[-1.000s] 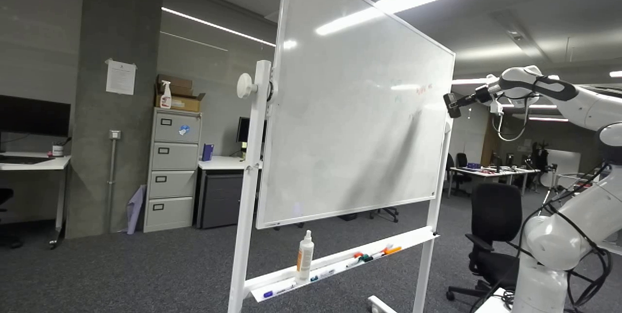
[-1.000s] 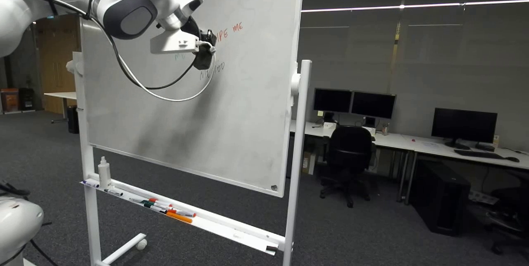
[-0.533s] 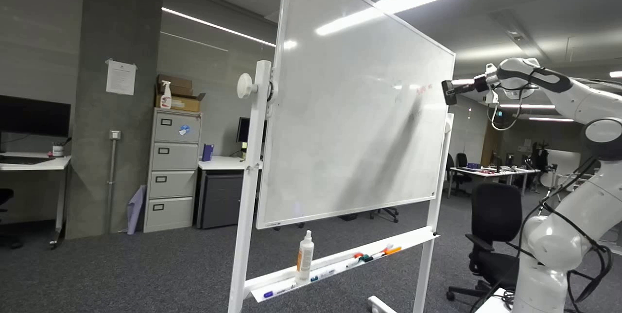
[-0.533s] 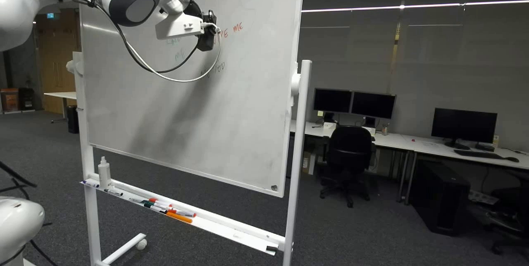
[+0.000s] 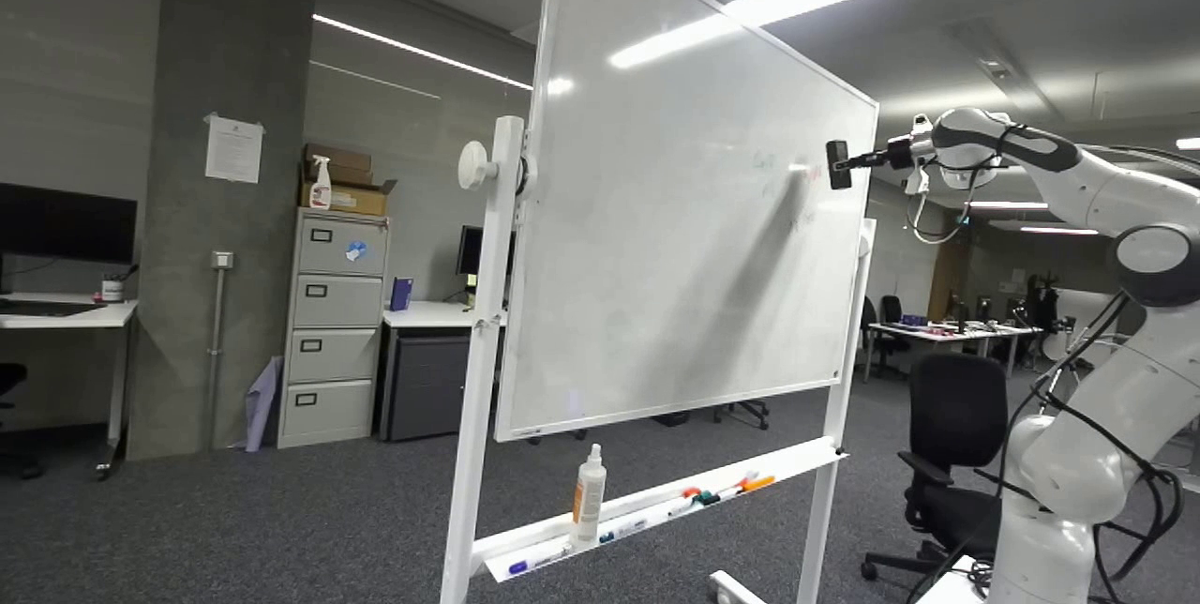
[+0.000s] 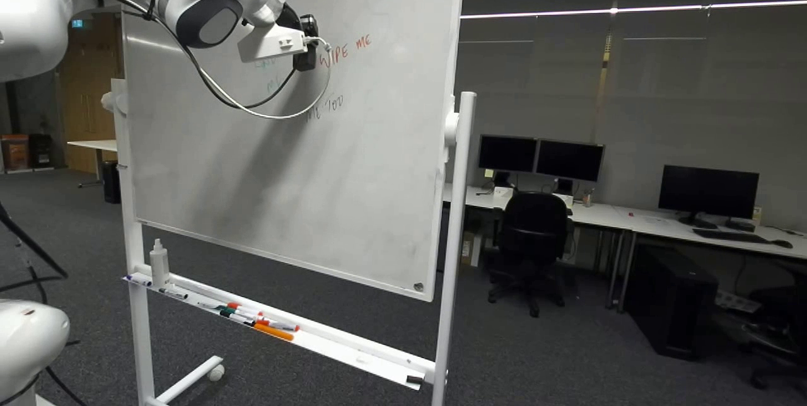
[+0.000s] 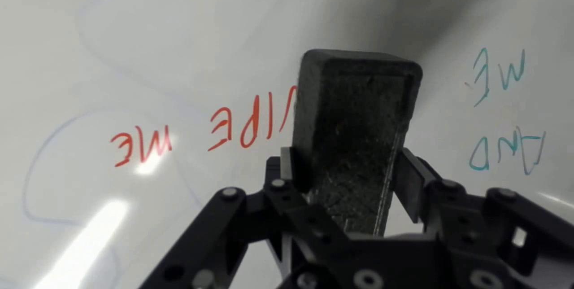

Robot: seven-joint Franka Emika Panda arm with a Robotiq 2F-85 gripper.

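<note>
From my station I see that the claw (image 7: 347,176) is pressed around a black block (image 7: 354,129), with one finger on each side of it. In an exterior view this block stands almost upright in front of the whiteboard (image 5: 656,238), near the vertical edge closer to the arm; whether block and board touch, I cannot tell. My wrist view shows the letters upside down: the red words (image 7: 256,123) are just left of the block, which hides a part of them, and the blue-green words (image 7: 507,150) are on its right. Black writing (image 6: 326,108) is lower on the board in an exterior view. Under the board, a narrow tray (image 6: 369,359) carries a white bottle (image 5: 589,496) and several markers, among them an orange marker (image 6: 273,331). Farther away, a monitor (image 6: 708,191) stands on a desk (image 6: 608,217).
</note>
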